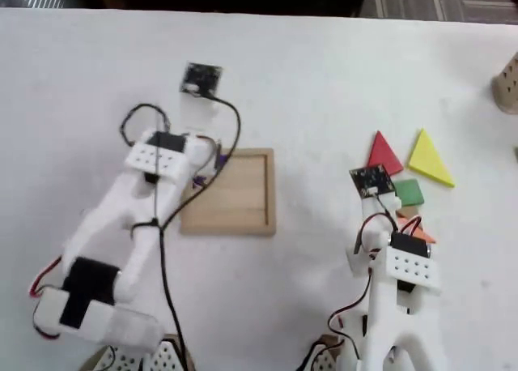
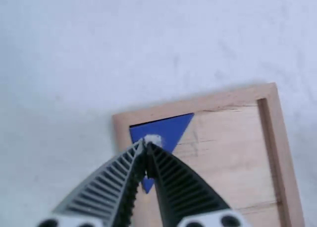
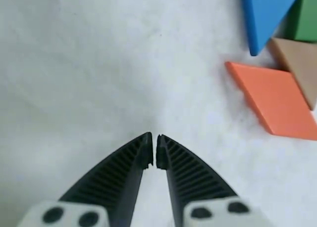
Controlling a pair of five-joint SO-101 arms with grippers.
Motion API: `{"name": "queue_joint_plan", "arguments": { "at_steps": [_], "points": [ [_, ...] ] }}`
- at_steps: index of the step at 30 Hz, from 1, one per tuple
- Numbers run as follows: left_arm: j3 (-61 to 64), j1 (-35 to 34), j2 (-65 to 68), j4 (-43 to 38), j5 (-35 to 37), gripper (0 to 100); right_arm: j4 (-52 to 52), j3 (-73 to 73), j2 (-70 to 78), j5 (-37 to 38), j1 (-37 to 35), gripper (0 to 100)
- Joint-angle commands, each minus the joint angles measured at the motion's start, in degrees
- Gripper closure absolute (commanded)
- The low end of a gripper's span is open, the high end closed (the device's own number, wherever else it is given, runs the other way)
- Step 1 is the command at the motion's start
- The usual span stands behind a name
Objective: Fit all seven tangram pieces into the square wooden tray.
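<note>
Left gripper [image 2: 147, 146]: fingers together, over blue triangle [image 2: 168, 129] in tray [image 2: 198, 104] corner.
Right gripper [image 3: 154, 156]: fingers together, near orange piece [image 3: 277, 100].

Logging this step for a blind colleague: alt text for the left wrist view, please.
The left tool, closed, has its tips over a blue triangle lying in a corner of the wooden tray. The tray sits on a white table.

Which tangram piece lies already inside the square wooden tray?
The blue triangle in a corner of the wooden tray, beneath the left gripper. The red triangle, yellow triangle and orange piece lie outside on the table.
</note>
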Motion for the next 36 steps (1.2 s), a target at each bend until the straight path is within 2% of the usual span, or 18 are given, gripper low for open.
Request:
{"name": "queue_joint_plan", "arguments": {
  "at_steps": [1, 5, 10, 15, 17, 20, 23, 26, 32, 36],
  "points": [
    [2.02, -6.2, -6.73, -5.36, 0.44, 98, -0.92, -0.09, -1.54, 0.53, 0.13, 98.1],
    [3.87, -9.89, -6.64, -10.9, 0.62, 98, -0.92, -0.09, -1.54, 0.53, 0.13, 98.1],
    [5.27, -8.04, -6.46, -11.78, 0.18, 97, -1.89, -0.09, -1.54, 0.53, 1.27, 98.1],
    [4.4, -9.19, -2.51, -13.54, 0.53, 84, -1.63, -1.85, -1.54, 3.69, 4.18, 97.0],
    [3.16, -9.8, -1.63, -13.27, 0.62, 79, 0.75, -4.92, -1.54, 2.73, 6.81, 93.5],
    [2.99, -10.24, -1.27, -13.27, 0.62, 79, 6.9, -13.27, -1.54, 3.16, 10.42, 87.8],
    [3.16, -10.15, -1.27, -13.19, 0.62, 79, 12.62, -21.8, -1.45, 3.52, 13.23, 86.1],
    [3.16, -10.24, -1.36, -12.92, 0.53, 79, 17.71, -26.29, -0.48, 8.88, 13.41, 85.9],
    [2.9, -10.07, -1.54, -10.81, 0.26, 79, 21.32, -31.12, 13.58, 16.35, 14.37, 72.4],
    [2.99, -10.07, -1.36, -10.81, 0.18, 79, 17.45, -34.02, 25.8, 17.85, 14.29, 74.5]
  ]
}}
